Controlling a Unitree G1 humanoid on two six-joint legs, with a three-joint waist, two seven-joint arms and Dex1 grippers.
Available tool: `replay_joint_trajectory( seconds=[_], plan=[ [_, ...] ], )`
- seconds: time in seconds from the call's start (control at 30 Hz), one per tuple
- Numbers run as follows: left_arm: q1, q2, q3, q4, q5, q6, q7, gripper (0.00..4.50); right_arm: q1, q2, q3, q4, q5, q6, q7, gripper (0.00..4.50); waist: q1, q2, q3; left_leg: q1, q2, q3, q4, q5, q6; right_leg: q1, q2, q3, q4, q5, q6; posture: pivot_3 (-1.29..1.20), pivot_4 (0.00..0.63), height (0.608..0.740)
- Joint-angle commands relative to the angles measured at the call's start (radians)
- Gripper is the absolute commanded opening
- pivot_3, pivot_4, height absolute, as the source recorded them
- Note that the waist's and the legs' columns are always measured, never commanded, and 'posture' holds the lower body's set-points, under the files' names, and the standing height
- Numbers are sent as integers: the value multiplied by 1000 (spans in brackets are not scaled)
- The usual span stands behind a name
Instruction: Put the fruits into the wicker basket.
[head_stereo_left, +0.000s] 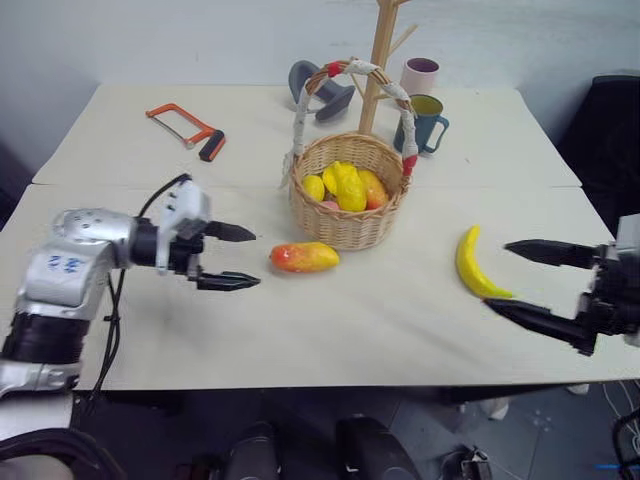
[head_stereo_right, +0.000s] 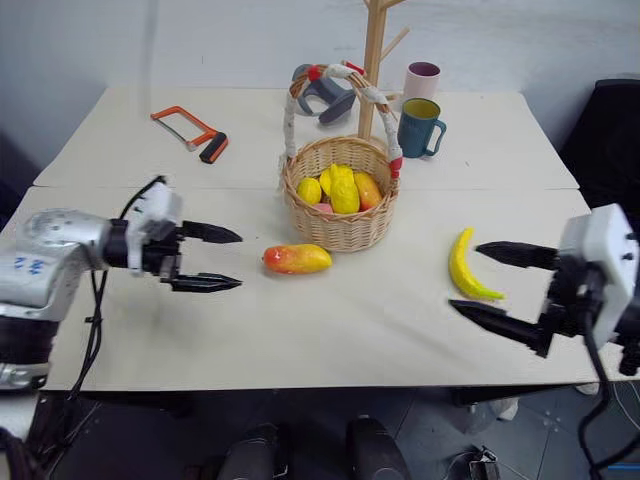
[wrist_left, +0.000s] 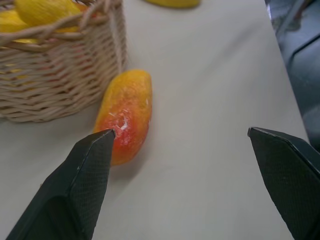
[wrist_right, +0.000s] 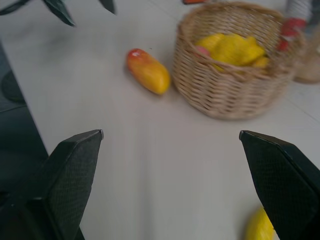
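An orange-red and yellow mango (head_stereo_left: 305, 257) lies on the table just in front of the wicker basket (head_stereo_left: 345, 225), which holds several small yellow fruits. My left gripper (head_stereo_left: 235, 257) is open, its fingertips a short way to the left of the mango with nothing between them; the mango (wrist_left: 126, 114) lies just ahead of one finger. A yellow banana (head_stereo_left: 473, 264) lies on the table to the right. My right gripper (head_stereo_left: 505, 278) stands open beside the banana's near end, empty, and the banana's tip (wrist_right: 260, 225) shows by one finger.
Behind the basket stand a wooden mug tree (head_stereo_left: 378, 60), a teal mug (head_stereo_left: 427, 123), a pink mug (head_stereo_left: 419, 74) and a grey object (head_stereo_left: 318, 90). An orange hacksaw (head_stereo_left: 185, 128) lies at the back left. The table's front edge (head_stereo_left: 330, 385) runs close below both grippers.
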Motion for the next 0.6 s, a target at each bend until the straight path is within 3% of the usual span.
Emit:
replay_joint_trajectory(
  seconds=[0.03,0.23,0.57,0.6],
  plan=[
    [-114,-114,-51,157,109,-103,97,4475,-45,-8,38,-82,81,3,-80,4500,3,0,0,0,0,0,0,0,0,0,0,0,0,0,0,0,150,740],
    [-187,-244,-84,321,186,-180,143,4475,-25,16,65,-151,112,-9,-176,4500,9,0,0,-4,0,-1,1,0,1,-2,0,0,-1,0,1,0,150,740],
    [-237,-306,-159,525,308,-312,81,4475,102,11,-52,-203,153,-14,-236,4500,23,0,0,-4,0,-1,2,1,0,-3,0,0,0,0,2,0,150,740],
    [-242,-313,-165,546,318,-332,76,4291,107,11,-51,-206,149,-18,-242,4500,23,0,0,-4,0,-1,2,1,0,-3,0,0,0,0,2,0,150,740]
  ],
)
